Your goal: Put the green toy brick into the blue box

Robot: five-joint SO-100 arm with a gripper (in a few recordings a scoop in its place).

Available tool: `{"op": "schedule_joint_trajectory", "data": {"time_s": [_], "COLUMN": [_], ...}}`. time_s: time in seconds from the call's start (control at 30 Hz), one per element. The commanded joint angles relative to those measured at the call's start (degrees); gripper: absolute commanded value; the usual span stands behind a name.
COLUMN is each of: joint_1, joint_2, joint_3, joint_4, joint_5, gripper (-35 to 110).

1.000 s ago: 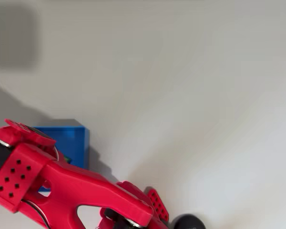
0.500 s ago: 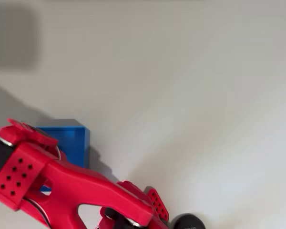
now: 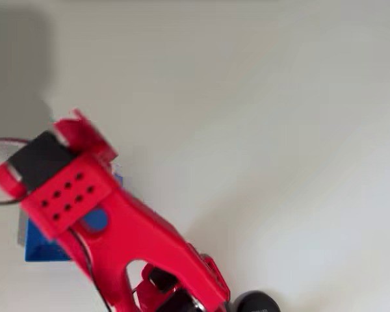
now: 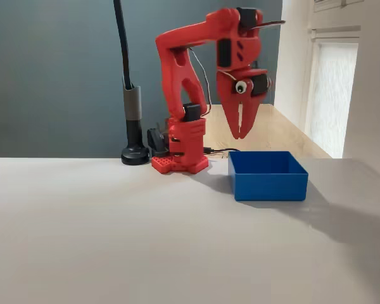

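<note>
The blue box (image 4: 268, 177) stands on the white table, right of the arm's base. In the overhead view most of the blue box (image 3: 42, 246) lies under the red arm, with its lower left corner showing. My gripper (image 4: 242, 134) hangs point-down above the box's back left part, well clear of the rim. Its fingers are shut together with nothing between them. The green toy brick is hidden. The box's floor cannot be seen in the fixed view.
The arm's red base (image 4: 180, 161) sits behind the box to the left. A black pole with a round foot (image 4: 134, 154) stands beside it and also appears as a round foot (image 3: 257, 303) in the overhead view. White table (image 4: 114, 234) stretches in front and left.
The arm's wrist has lifted and swung upward in the overhead picture, away from its low place over the box. The box's lower left corner now shows.
</note>
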Motion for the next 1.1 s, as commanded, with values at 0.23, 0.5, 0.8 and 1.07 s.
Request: {"op": "schedule_joint_trajectory", "data": {"time_s": [0.23, 0.5, 0.8, 1.07], "joint_1": [20.04, 27.51, 29.09, 29.09], "joint_2": [3.87, 6.59, 32.26, 56.07], "joint_3": [-1.05, 3.69, 29.0, 48.08], "joint_4": [-7.47, -14.59, -24.43, -24.7], "joint_5": [-1.23, -1.41, -4.48, -4.75], "gripper": [0, 0, 0, 0]}}
